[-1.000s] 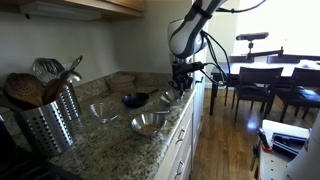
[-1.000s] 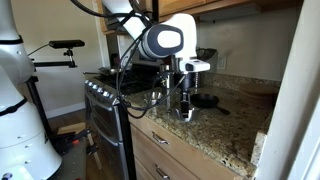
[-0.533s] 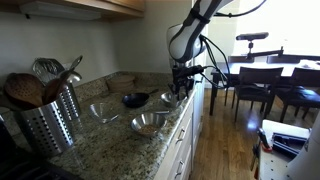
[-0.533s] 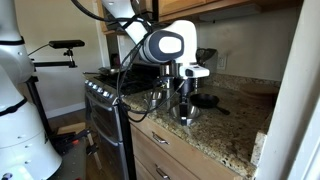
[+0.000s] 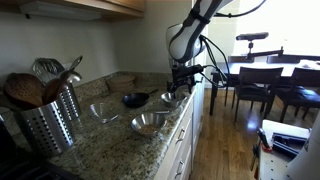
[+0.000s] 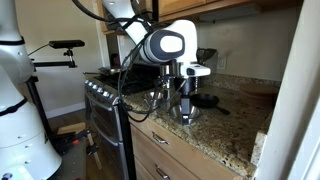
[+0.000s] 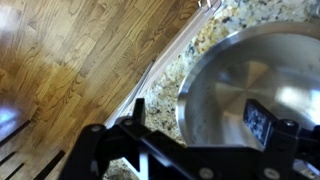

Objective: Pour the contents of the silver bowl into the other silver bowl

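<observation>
The silver bowl (image 5: pixel 170 97) stands on the granite counter close to its front edge, directly under my gripper (image 5: pixel 179 88). In the wrist view this bowl (image 7: pixel 250 70) fills the upper right, and its shiny inside looks bare. My gripper (image 7: pixel 200 115) is open across the bowl's rim. One finger (image 7: pixel 138 110) is outside the rim over the counter and another finger (image 7: pixel 262 120) is inside the bowl. Neither presses the rim. The other silver bowl (image 5: pixel 150 123), wide and shallow, sits farther along the counter. In an exterior view the gripper (image 6: pixel 183 108) hangs low over the counter.
A dark skillet (image 5: pixel 134 99) and a paler glassy bowl (image 5: pixel 103 111) sit toward the wall. A perforated metal utensil holder (image 5: pixel 50 118) stands at the near end. The counter edge drops to a wood floor (image 7: pixel 70 60). Dining chairs (image 5: pixel 255 85) stand beyond.
The jaws have gone from shut on the silver bowl's rim to wide open. The bowl stays on the counter and the arm has hardly moved.
</observation>
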You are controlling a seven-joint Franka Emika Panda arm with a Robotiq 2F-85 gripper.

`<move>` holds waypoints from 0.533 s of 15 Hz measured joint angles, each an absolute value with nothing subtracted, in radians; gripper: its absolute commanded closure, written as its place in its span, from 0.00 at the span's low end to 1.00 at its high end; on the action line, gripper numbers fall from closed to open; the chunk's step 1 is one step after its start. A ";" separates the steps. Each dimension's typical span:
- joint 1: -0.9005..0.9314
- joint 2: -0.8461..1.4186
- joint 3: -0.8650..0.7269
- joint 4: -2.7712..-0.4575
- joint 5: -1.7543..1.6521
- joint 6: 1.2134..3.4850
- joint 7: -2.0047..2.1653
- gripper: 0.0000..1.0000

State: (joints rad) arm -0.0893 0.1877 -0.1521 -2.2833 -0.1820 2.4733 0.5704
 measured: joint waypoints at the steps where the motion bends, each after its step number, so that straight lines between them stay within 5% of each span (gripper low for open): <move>1: -0.088 0.186 -0.153 -2.282 -0.193 2.473 0.572 0.00; 8: -0.055 0.117 -0.151 -2.299 -0.312 2.458 0.598 0.00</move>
